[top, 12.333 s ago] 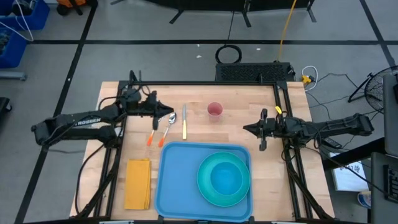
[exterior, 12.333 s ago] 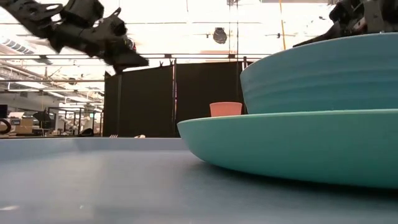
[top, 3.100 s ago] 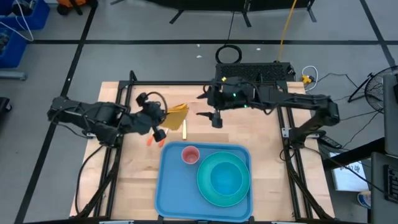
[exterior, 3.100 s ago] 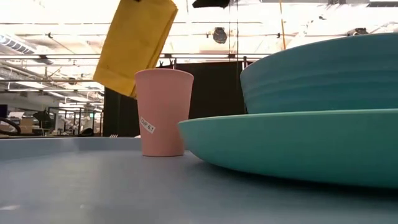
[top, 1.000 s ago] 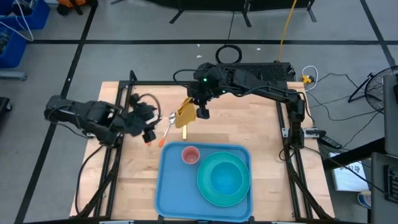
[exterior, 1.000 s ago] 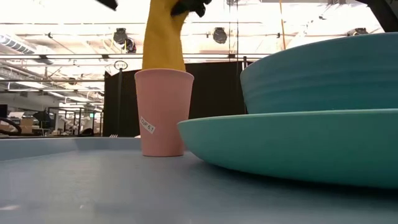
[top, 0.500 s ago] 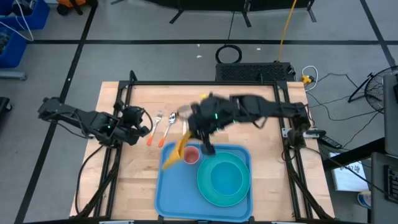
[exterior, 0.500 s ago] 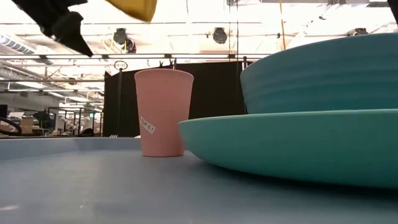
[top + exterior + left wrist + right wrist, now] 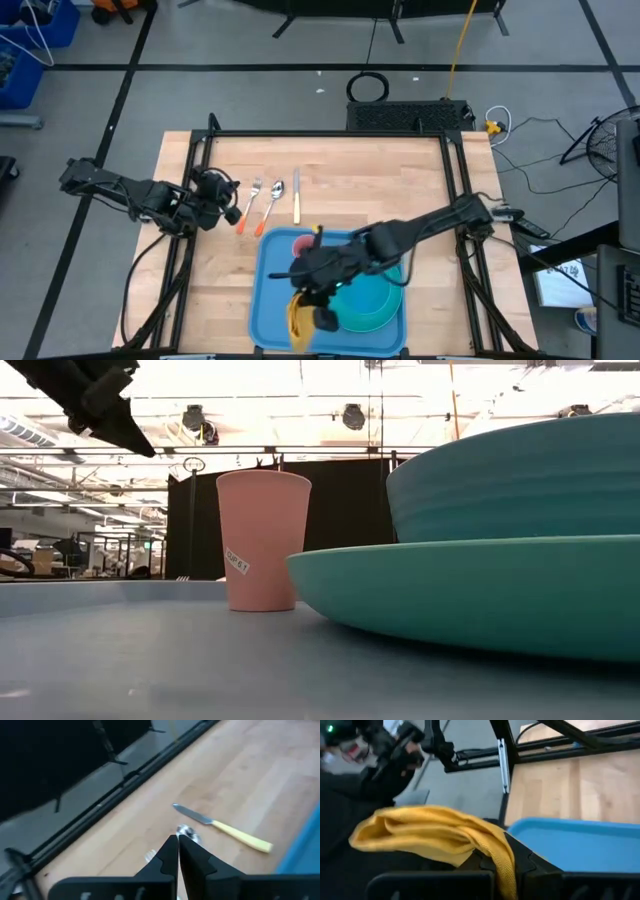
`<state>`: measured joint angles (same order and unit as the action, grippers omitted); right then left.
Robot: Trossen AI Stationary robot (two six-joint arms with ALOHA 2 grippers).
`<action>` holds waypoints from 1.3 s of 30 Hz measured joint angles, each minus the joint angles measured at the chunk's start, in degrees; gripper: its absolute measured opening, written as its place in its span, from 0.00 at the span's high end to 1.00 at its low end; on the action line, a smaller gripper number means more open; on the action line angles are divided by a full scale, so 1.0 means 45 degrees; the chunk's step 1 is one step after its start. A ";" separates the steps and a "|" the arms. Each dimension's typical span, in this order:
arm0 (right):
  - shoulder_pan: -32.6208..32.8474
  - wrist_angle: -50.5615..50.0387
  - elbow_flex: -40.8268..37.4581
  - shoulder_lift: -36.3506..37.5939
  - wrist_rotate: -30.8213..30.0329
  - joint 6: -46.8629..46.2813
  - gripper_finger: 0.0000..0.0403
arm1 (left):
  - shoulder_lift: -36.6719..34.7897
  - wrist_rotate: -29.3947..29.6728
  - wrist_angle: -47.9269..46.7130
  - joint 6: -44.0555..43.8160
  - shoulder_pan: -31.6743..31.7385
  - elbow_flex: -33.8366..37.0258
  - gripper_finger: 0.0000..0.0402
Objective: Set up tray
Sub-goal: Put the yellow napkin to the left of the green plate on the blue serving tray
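Observation:
The blue tray (image 9: 275, 300) lies at the table's near edge and carries a teal plate with a bowl (image 9: 372, 300) and a pink cup (image 9: 302, 243). My right gripper (image 9: 316, 306) reaches over the tray's near left part, shut on the yellow napkin (image 9: 298, 318), which shows bunched in the right wrist view (image 9: 430, 832). My left gripper (image 9: 230, 197) hovers shut near the table's left side, beside the fork (image 9: 250, 200). Its shut fingertips (image 9: 177, 840) stand just left of the fork's handle. The cup (image 9: 262, 540) stands upright on the tray. My right gripper pinches the napkin between its two fingers at a bunched fold (image 9: 504, 860), several layers together. The fingers come from above, slanting toward the table's near edge. The rest of the cloth (image 9: 410, 830) bulges crumpled beside one finger; whether it touches the tray I cannot tell.
Fork, spoon (image 9: 273, 198) and yellow-handled knife (image 9: 296, 196) lie side by side on the wood just beyond the tray. A black frame (image 9: 320, 134) borders the table. Bare wood lies left of the tray and on the far right.
My right gripper has swung from above the cutlery toward the table's near edge and up, carrying the napkin across the cup to the tray's near left part. The napkin hung long a second ago and is now bunched up. My left gripper has drawn back slightly toward the left edge.

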<state>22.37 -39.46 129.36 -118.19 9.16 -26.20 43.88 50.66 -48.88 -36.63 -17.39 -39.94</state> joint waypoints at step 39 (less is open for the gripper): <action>0.1868 0.1625 -0.0571 -0.0603 -0.5685 1.3151 1.00 | -0.0019 -0.1591 0.0593 0.2114 0.0000 0.0000 0.99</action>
<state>30.78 -32.15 126.79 -120.91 -16.42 32.98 43.79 43.50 -46.21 -27.11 -17.39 -39.94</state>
